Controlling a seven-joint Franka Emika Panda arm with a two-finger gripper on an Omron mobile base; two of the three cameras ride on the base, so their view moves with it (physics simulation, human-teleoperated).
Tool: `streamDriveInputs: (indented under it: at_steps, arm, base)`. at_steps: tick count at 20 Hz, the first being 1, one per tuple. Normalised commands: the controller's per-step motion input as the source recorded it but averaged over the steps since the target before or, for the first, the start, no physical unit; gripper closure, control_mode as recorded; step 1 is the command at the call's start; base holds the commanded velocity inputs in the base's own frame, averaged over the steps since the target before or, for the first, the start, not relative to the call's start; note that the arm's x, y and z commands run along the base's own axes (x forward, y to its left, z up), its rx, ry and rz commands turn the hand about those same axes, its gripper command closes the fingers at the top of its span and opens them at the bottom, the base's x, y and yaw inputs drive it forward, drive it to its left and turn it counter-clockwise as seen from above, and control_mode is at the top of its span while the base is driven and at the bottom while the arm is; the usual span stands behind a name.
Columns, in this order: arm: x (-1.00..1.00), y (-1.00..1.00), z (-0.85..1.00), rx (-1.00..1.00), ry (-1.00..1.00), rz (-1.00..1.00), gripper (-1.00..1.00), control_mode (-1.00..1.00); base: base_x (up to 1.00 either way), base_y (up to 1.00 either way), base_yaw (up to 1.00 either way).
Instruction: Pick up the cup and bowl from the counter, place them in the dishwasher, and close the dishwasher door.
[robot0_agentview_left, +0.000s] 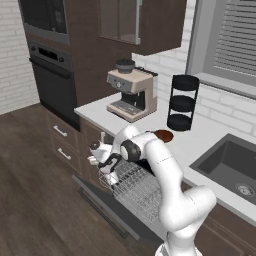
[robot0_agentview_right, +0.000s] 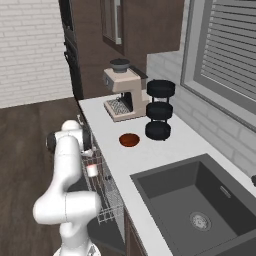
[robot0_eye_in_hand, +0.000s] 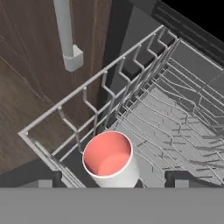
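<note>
A simulated kitchen with brown cabinets, dark wood floor and a long white counter (robot0_agentview_right: 150, 155) running along a tiled wall under a shuttered window. The gripper (robot0_agentview_left: 107, 167) hangs over the near left corner of the pulled-out white wire rack (robot0_agentview_left: 137, 187), its fingers spread apart on either side of the cup (robot0_eye_in_hand: 110, 158) with a clear gap to its wall; it has nothing clamped. The cup stands upright in that rack corner, red inside showing, just beside the rack's outer rim. The rack sits above the lowered dishwasher door (robot0_agentview_left: 107, 207), which lies open and flat. Farther back, the bowl (robot0_agentview_right: 129, 140) rests on the counter, near the black tiered stand (robot0_agentview_right: 159, 110) and the coffee machine (robot0_agentview_right: 121, 92). The dark sink (robot0_agentview_right: 200, 200) lies to the right.
</note>
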Motion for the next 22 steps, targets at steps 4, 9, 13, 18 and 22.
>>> streamDriveInputs:
  at_steps: [4, 9, 13, 18, 22]
  arm:
    - [-0.70, 0.15, 1.00, -0.01, 0.00, -0.05, -1.00, -1.00]
    - [-0.64, 0.15, 1.00, 0.00, 0.00, 0.00, -1.00, -1.00]
    - [-0.21, 0.00, 1.00, -0.04, -0.08, 0.02, -1.00, -1.00]
    - [-0.07, -0.04, 1.00, -0.03, -0.03, 0.05, -1.00, -1.00]
    - [-0.27, -0.17, 1.00, -0.01, 0.12, 0.04, -1.00, -1.00]
  base:
    - [0.00, 0.00, 0.00]
    - [0.00, 0.00, 0.00]
    - [0.00, 0.00, 0.00]
    - [0.00, 0.00, 0.00]
    - [0.00, 0.00, 0.00]
